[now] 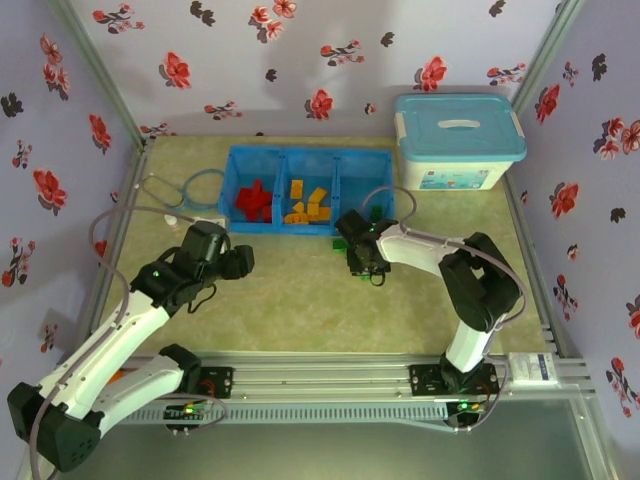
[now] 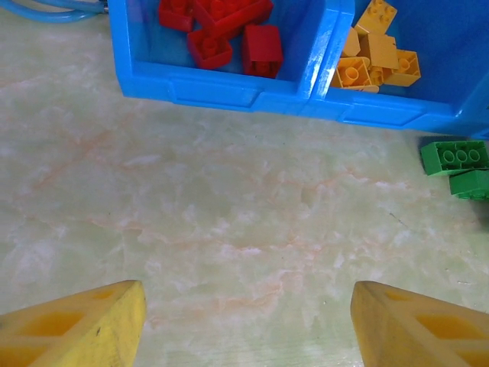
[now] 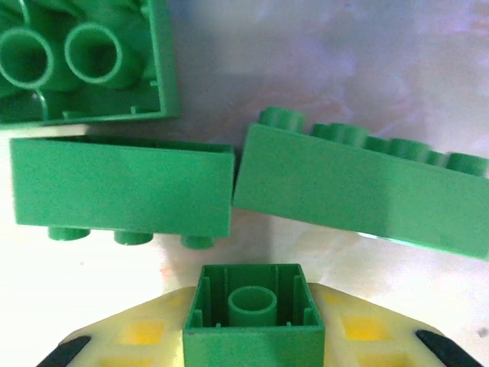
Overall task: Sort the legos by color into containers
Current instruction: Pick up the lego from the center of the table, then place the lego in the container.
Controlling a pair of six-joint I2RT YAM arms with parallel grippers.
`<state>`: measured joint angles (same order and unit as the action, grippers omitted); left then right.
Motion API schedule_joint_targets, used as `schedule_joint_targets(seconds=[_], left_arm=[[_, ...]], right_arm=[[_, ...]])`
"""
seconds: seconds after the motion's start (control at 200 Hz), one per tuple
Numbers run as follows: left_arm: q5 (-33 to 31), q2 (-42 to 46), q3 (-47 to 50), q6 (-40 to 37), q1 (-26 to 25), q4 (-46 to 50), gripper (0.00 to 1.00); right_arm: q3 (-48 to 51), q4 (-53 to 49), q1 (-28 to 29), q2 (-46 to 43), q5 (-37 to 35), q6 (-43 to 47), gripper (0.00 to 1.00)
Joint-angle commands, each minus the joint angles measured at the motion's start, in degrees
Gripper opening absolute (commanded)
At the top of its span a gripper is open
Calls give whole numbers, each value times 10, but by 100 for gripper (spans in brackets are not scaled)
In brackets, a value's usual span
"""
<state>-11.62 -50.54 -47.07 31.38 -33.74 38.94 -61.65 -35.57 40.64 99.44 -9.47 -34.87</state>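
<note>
Top external: floral walls [image 1: 240,70], marbled table [image 1: 300,305] | left jaws spread | right jaws apparently pinching green lego [image 3: 252,310]

Walls [image 1: 320,60]: pale lilac, scattered red blossoms with black sprigs. Table [image 2: 229,214]: cream-green marbling, faint pink veins. Tray [image 1: 283,227]: bright blue throughout, opaque. Red bricks [image 1: 254,201] in one heap, orange-yellow bricks [image 1: 307,206] in the next — each heap a single hue. Loose green bricks [image 2: 455,157]: leaf green, matching the small green brick [image 3: 253,306] at the right gripper [image 3: 253,336]. Bin [image 1: 455,165]: white body, light-blue lid [image 1: 458,125]. Left gripper [image 2: 248,298]: fingers [image 2: 84,325] plain yellow. Right gripper's fingers [image 3: 359,329]: paler yellow, black at the outer corners. Arms [image 1: 110,350]: white shells, black joints. Hose [image 2: 53,11] — light blue. Green bricks seen hollow side up in the right wrist view: same green inside as out.
</note>
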Motion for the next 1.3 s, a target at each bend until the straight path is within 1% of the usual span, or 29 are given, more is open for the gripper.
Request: schedule_joint_targets(seconds=[0.0, 0.09, 0.18, 0.32, 0.41, 0.6, 0.75, 0.84, 0.865, 0.895, 0.925, 0.96, 0.97, 0.99, 1.08, 1.295], left_arm=[[-15, 8, 3, 0, -1, 17, 71], [-16, 9, 3, 0, -1, 18, 70], [-14, 12, 5, 2, -2, 19, 70], [-8, 35, 17, 22, -11, 25, 70], [-9, 61, 33, 37, -22, 27, 69], [-8, 96, 54, 51, -40, 38, 69], [-9, 99, 50, 50, -45, 41, 69], [-9, 98, 49, 49, -46, 36, 69], [-10, 98, 49, 48, -47, 35, 69], [-9, 96, 48, 48, -47, 34, 69], [-9, 96, 48, 48, -47, 34, 69], [-9, 95, 47, 47, -47, 33, 69], [-9, 95, 47, 47, -47, 33, 69], [-9, 95, 47, 47, -48, 33, 69], [-10, 92, 49, 48, -48, 27, 69], [-8, 71, 50, 50, -61, 7, 69]], right_arm=[[-51, -56, 6, -59, -30, 14, 22], [-105, -77, -1, -81, -50, 36, 23], [-182, -100, -25, -64, -52, 64, 23], [-307, -141, -54, 25, -46, 101, 24], [-364, -154, -67, 85, -37, 112, 24], [-421, -153, -80, 170, -27, 106, 24], [-448, -149, -83, 205, -43, 103, 24], [-467, -157, -86, 220, -48, 103, 26], [-472, -160, -87, 222, -48, 103, 29], [-477, -163, -87, 223, -49, 105, 36], [-480, -167, -87, 222, -50, 105, 49], [-483, -169, -87, 218, -52, 106, 68], [-482, -169, -86, 216, -53, 106, 71], [-482, -169, -86, 212, -54, 106, 74], [-464, -163, -81, 184, -64, 97, 76], [-333, -115, -46, 86, -76, 77, 76]])
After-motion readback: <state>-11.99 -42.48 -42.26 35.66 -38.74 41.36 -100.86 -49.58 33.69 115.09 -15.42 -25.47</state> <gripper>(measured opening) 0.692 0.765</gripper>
